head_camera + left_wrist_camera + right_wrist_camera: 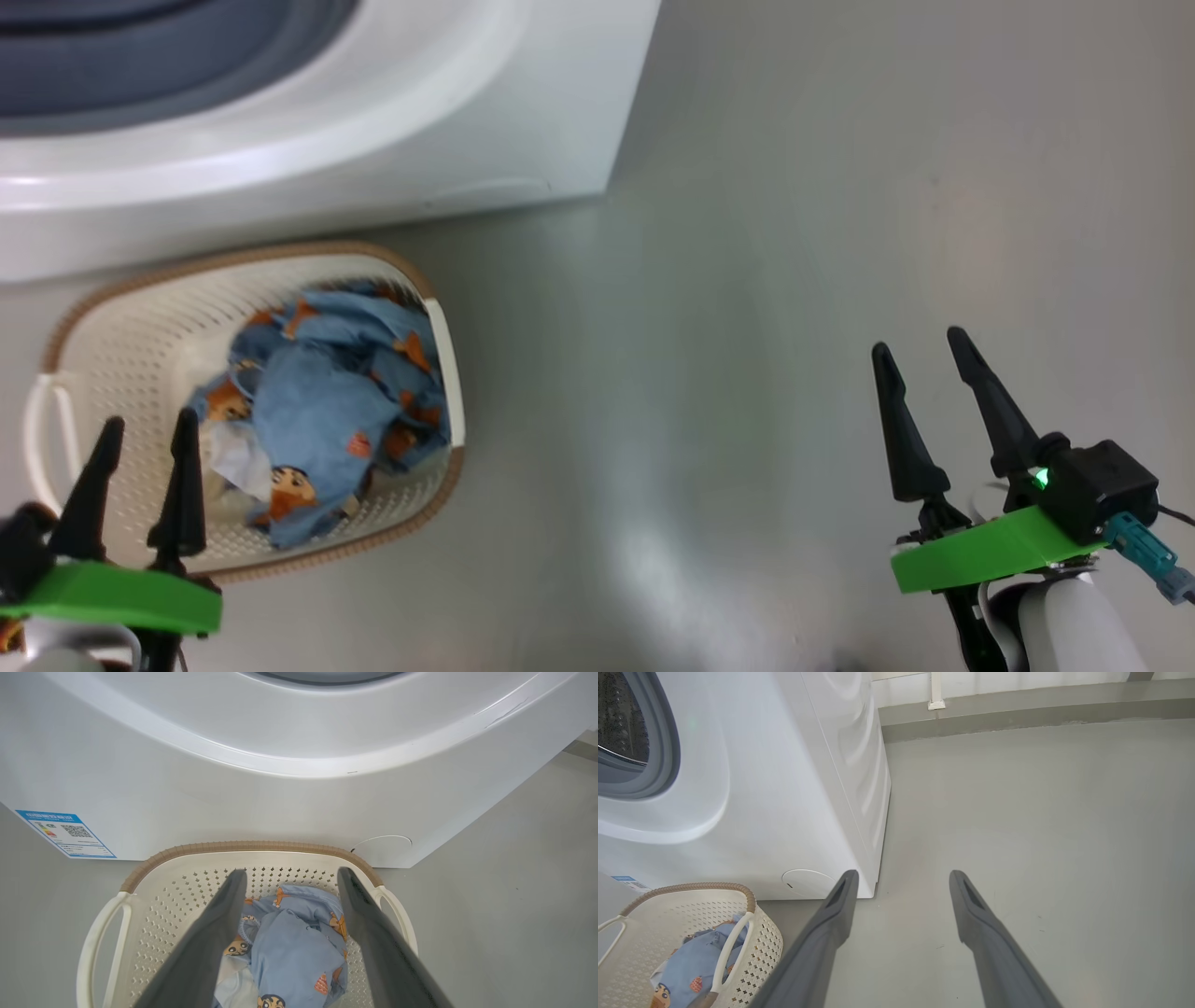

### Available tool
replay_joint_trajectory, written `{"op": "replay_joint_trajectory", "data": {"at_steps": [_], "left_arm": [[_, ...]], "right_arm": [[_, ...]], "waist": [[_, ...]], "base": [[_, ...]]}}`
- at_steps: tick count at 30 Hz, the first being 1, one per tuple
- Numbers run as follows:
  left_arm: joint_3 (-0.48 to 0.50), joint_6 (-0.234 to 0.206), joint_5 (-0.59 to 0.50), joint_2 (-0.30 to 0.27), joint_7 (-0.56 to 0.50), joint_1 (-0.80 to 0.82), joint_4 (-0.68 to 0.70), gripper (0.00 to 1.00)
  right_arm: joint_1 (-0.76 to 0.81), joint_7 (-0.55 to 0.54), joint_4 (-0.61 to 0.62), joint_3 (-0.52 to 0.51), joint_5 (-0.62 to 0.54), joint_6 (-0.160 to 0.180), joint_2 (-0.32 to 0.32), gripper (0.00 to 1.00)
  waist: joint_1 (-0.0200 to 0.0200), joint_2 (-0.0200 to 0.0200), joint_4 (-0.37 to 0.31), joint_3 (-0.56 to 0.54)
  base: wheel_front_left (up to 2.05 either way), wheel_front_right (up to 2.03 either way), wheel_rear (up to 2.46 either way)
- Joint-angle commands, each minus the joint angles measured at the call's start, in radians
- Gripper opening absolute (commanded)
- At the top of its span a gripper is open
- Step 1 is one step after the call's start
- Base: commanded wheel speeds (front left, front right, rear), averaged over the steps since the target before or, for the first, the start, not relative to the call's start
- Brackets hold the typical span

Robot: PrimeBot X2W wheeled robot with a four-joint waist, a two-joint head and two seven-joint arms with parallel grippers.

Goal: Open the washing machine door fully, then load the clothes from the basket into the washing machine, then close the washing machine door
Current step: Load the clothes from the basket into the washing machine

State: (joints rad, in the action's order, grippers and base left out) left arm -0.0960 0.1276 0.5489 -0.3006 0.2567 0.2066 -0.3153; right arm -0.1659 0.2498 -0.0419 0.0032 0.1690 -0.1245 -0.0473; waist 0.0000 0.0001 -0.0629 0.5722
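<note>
While clothes [317,411] are heaped in the basket [121,373] beside the washing machine [373,140] | left end effector [151,418] held spread, pointed at them, nearer | right end effector [919,340] spread, empty, well apart.

head: steep down | wrists: low, forward | shared: basket [121,355], washing machine [373,159]

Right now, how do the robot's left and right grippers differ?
The left gripper points into the basket, over the clothes; the right gripper points at floor. The left gripper faces the washing machine front; the right gripper looks past its corner. Both are open, empty, with dark fingers.
</note>
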Motion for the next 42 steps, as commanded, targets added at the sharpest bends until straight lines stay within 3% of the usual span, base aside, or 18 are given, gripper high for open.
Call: {"op": "replay_joint_trajectory", "data": {"at_steps": [1, 11, 21, 27, 34, 42], "left_arm": [[0.018, 0.003, 0.020, -0.050, 0.005, 0.035, -0.011, 1.00], [-0.090, 0.003, 0.120, -0.162, 0.005, 0.141, -0.118, 1.00], [-0.340, 0.003, 0.346, -0.340, 0.005, 0.288, -0.170, 1.00], [-0.466, 0.003, 0.452, -0.398, 0.002, 0.346, -0.204, 1.00], [-0.588, 0.003, 0.612, -0.456, -0.087, 0.427, -0.226, 1.00], [-0.690, 0.003, 0.714, -0.502, -0.230, 0.530, -0.272, 1.00]], "right_arm": [[-0.009, 0.012, 0.035, 0.032, 0.005, -0.006, -0.003, 1.00], [-0.040, 0.012, 0.061, 0.063, 0.032, -0.006, -0.003, 1.00], [-0.056, 0.012, 0.082, 0.102, 0.071, -0.006, -0.003, 1.00], [-0.067, 0.012, 0.093, 0.123, 0.086, -0.006, -0.003, 1.00], [-0.070, 0.012, 0.102, 0.129, 0.098, -0.006, -0.003, 1.00], [-0.079, 0.012, 0.099, 0.135, 0.133, -0.006, -0.003, 1.00]], "waist": [[0.0000, -0.0001, -0.030, 0.100], [0.0000, -0.0001, -0.078, 0.205], [0.0000, -0.0001, -0.124, 0.314], [0.0000, -0.0001, -0.140, 0.351], [0.0000, -0.0001, -0.161, 0.396], [0.0000, -0.0001, -0.179, 0.429]], "base": [[0.00, 0.00, 0.00], [0.00, 0.00, 0.00], [0.00, 0.00, 0.00], [0.00, 0.00, 0.00], [0.00, 0.00, 0.00], [0.00, 0.00, 0.00]]}}
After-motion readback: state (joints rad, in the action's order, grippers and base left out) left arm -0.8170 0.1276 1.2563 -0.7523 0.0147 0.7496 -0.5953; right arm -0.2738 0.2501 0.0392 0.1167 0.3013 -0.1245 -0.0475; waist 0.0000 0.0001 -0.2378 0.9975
